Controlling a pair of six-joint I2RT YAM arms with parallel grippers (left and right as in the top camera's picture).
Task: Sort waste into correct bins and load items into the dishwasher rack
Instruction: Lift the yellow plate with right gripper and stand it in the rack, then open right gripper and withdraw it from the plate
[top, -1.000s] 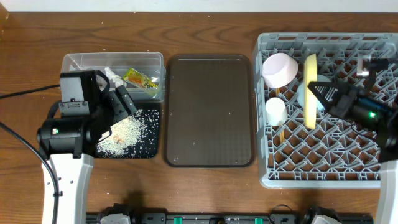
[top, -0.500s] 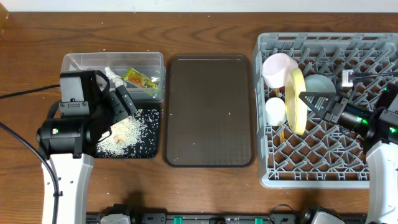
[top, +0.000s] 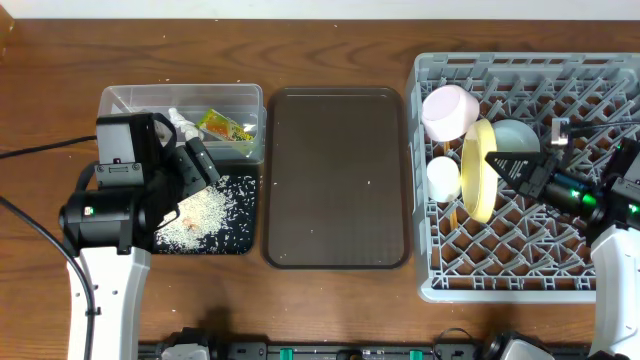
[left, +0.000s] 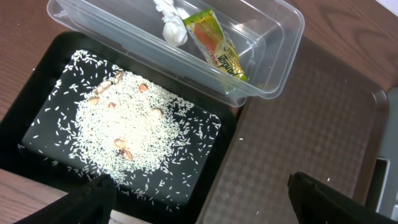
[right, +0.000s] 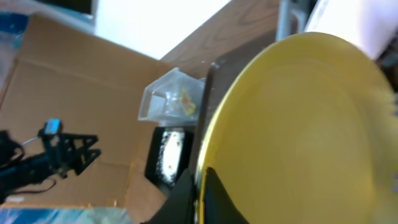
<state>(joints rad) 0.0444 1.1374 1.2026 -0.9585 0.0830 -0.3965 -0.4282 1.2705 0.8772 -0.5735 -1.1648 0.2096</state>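
The grey dishwasher rack (top: 520, 262) stands at the right. My right gripper (top: 494, 158) is shut on the rim of the yellow plate (top: 478, 183), held on edge over the rack; the plate fills the right wrist view (right: 298, 130). The white bowl (top: 447, 112), small white cup (top: 443, 177), light blue bowl (top: 516, 135) and a chopstick (top: 453, 214) are in the rack. The clear tub (top: 120, 100) holds the snack wrapper (top: 225, 128) and white paper scrap (top: 181, 121). Rice (left: 137, 127) lies in the black tray (left: 37, 134). My left gripper (left: 199, 199) is open and empty above the tray's far edge.
The dark brown serving tray (top: 336, 178) lies between the bins and the rack. The wood table (top: 330, 300) runs along the front. A black cable (top: 40, 150) trails at the left.
My right gripper has carried the yellow plate left and down over the rack and tilted it from edge-on to a slanted pose, uncovering the light blue bowl. The left arm has not moved.
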